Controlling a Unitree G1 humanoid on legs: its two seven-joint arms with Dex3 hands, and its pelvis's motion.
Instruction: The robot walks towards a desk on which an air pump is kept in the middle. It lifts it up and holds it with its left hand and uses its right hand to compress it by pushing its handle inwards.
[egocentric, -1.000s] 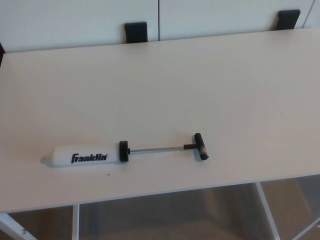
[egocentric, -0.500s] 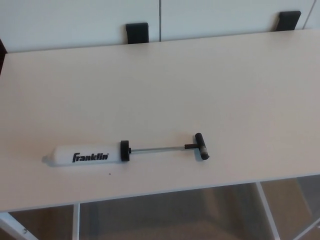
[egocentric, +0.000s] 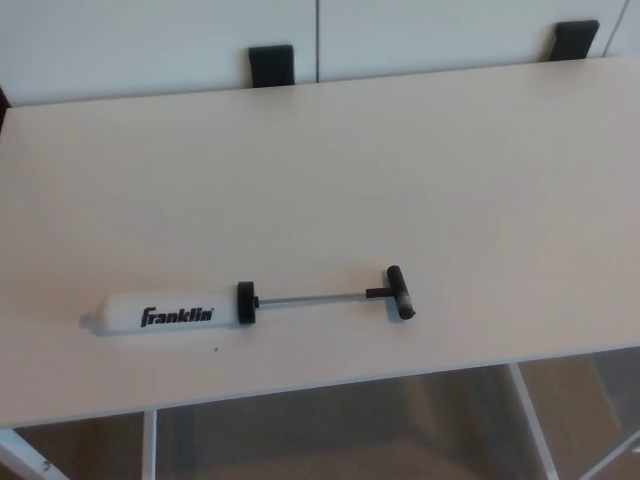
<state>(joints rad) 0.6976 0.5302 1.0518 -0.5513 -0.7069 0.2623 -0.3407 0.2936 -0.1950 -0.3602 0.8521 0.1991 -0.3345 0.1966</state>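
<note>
None of our hands show in the view, not the left one and not the right one, so we cannot tell if they are wide or closed; nothing is holding the air pump (egocentric: 250, 303); it lies flat on the desk (egocentric: 330, 170), near the front edge and a bit to our left of the middle; its white tube (egocentric: 165, 314) has the word "Franklin" on it in dark letters and points to our left; a black cap (egocentric: 246, 302) sits at the end of the tube; a thin metal rod (egocentric: 310, 296) sticks out of the cap to our right, pulled far out; the black handle (egocentric: 400, 292) crosses the end of the rod like a T; two black blocks (egocentric: 271, 64) sit at the far edge of the desk, one near the middle and one at the far right; under the front edge we see white desk legs (egocentric: 150, 445) and a brown floor (egocentric: 580, 400).
</note>
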